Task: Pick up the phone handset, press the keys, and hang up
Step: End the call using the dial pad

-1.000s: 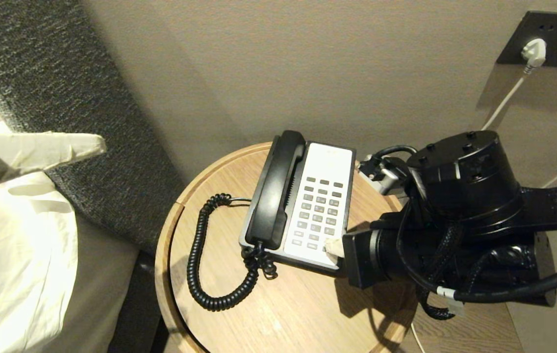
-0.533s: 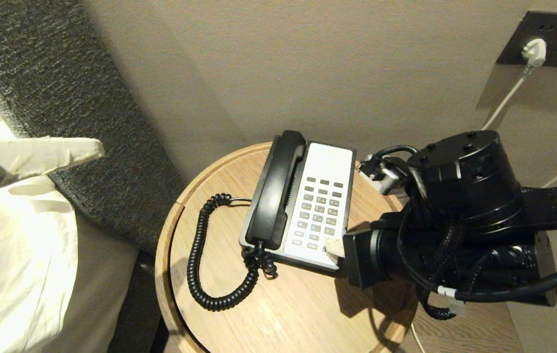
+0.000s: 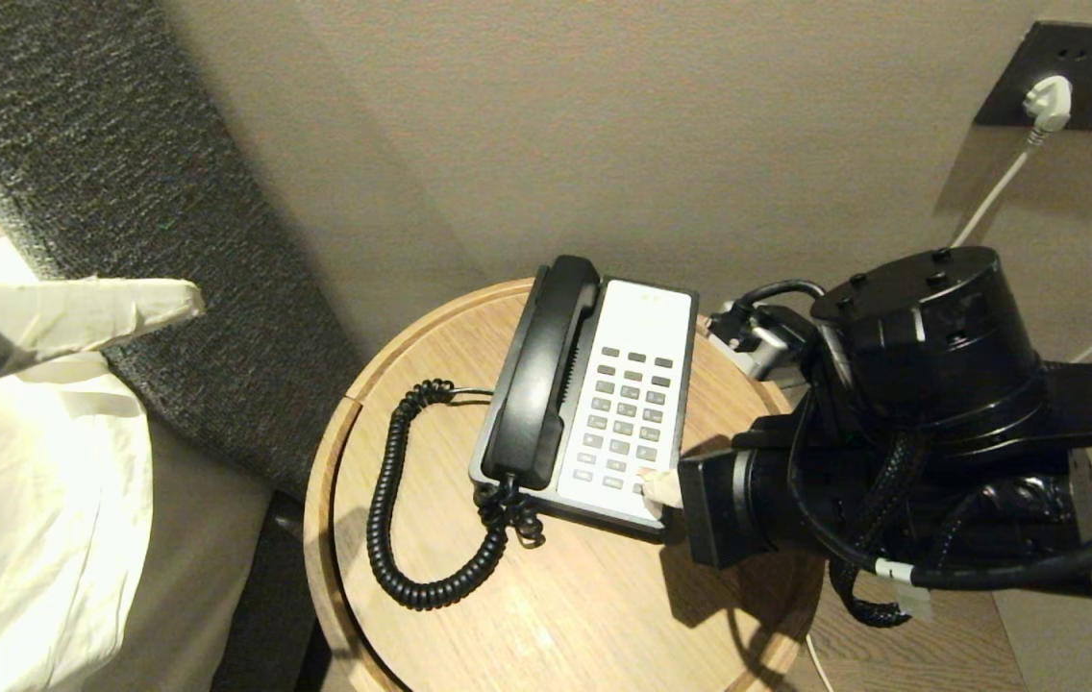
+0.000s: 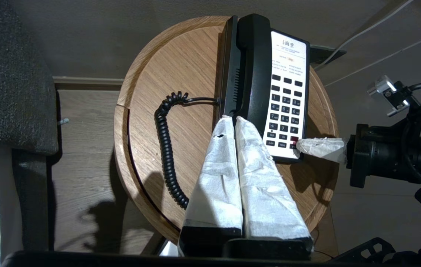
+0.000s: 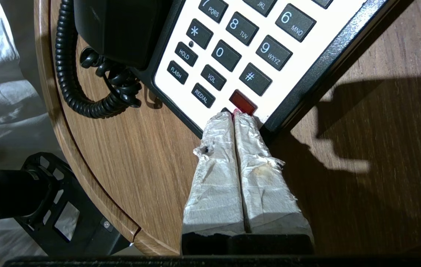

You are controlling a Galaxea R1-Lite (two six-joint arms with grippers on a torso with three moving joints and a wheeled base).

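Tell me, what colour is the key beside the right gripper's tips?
Red; clearest in the right wrist view.

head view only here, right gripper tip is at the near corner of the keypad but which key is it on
Observer: The right wrist view shows the right gripper with shut tips at the near edge of the red key, below the hash key.
Operator: is the handset lifted
Observer: No. The left wrist view shows the phone handset lying in its cradle.
Operator: where's the left gripper
Observer: The left gripper is shut and holds nothing, pointing toward the handset's cord end from above.
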